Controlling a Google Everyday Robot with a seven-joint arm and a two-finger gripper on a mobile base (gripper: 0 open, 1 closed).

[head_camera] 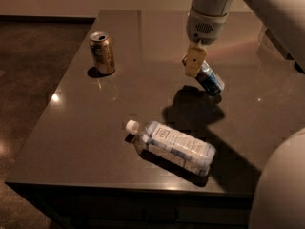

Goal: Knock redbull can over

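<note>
The redbull can, slim, blue and silver, is on the right middle of the dark table. It is tipped far over, its top pointing up-left and its base down-right. My gripper hangs from the white arm right at the can's top end, touching or just in front of it, and hides the can's top.
A gold-tan can stands upright at the back left. A clear plastic bottle lies on its side near the front edge. A dark object sits at the far right. My white body fills the lower right corner.
</note>
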